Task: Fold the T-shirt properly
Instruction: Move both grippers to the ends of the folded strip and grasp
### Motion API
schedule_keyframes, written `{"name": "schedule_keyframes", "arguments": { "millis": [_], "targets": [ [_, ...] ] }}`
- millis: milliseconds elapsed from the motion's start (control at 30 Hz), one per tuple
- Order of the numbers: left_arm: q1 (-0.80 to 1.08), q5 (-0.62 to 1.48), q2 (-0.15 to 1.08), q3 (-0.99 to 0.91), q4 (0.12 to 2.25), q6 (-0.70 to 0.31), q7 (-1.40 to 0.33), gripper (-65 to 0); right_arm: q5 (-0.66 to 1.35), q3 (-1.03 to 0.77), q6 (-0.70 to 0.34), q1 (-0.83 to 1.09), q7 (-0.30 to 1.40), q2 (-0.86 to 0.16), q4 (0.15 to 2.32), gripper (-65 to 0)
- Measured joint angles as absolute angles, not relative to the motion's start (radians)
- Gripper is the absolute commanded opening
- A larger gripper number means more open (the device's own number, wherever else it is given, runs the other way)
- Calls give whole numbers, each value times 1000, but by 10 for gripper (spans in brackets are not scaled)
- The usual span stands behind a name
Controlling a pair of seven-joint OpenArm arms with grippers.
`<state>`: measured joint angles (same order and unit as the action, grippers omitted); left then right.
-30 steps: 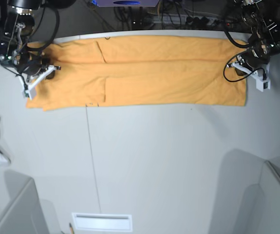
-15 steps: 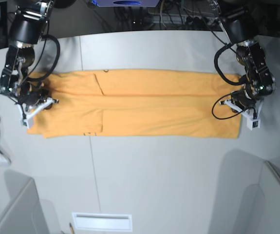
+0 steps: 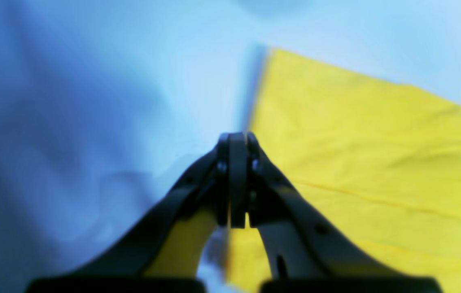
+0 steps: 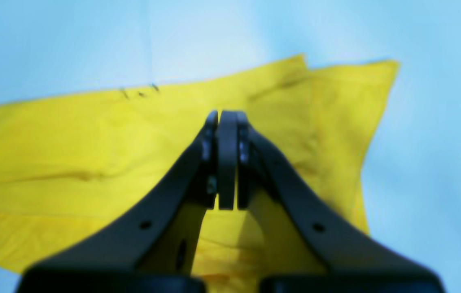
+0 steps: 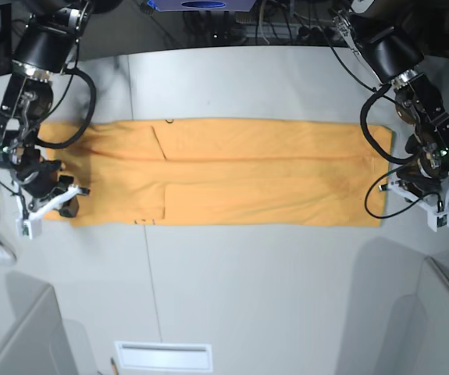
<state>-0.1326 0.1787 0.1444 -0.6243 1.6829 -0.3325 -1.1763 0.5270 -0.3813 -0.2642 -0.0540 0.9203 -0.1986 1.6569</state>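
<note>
The T-shirt (image 5: 232,172) lies flat as a long band beneath the two grippers. The right gripper (image 4: 227,118) is fully closed above its sleeve end, the left gripper (image 3: 236,140) likewise above its hem edge. Neither gripper holds cloth; uneven pulling could skew the folds.

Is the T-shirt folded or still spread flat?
Partly folded: the T-shirt lies as a long narrow band, sleeves and sides turned in, not yet folded across its length.
</note>
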Motion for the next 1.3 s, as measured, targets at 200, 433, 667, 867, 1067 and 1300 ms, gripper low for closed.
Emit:
{"name": "schedule_keyframes", "arguments": {
  "millis": [200,433,667,867,1067,1300],
  "targets": [
    [-76,189,140,-710,1711,-550,-1195,-650,564,-384,-270,50,925,-198,1798,-650],
    [17,192,135,-760,1706,-693,-1126,-449,561,-377,-270,114,927,-176,1805,-650],
    [18,369,147,-794,1628,-690,-1107,0,568,-373,-270,131,926,-168,1804,-650],
    [-25,383,180,-791,1451,-688,-1113,0,569,-373,-270,145,926,-167,1806,-650],
    [-58,399,174,-784,1385,-689,-1048,0,566,-373,-270,153,926,-167,1806,-650],
    [-90,428,183,-739,1281,-682,-987,-87,566,-373,-270,159,927,-167,1806,-650]
  ]
}}
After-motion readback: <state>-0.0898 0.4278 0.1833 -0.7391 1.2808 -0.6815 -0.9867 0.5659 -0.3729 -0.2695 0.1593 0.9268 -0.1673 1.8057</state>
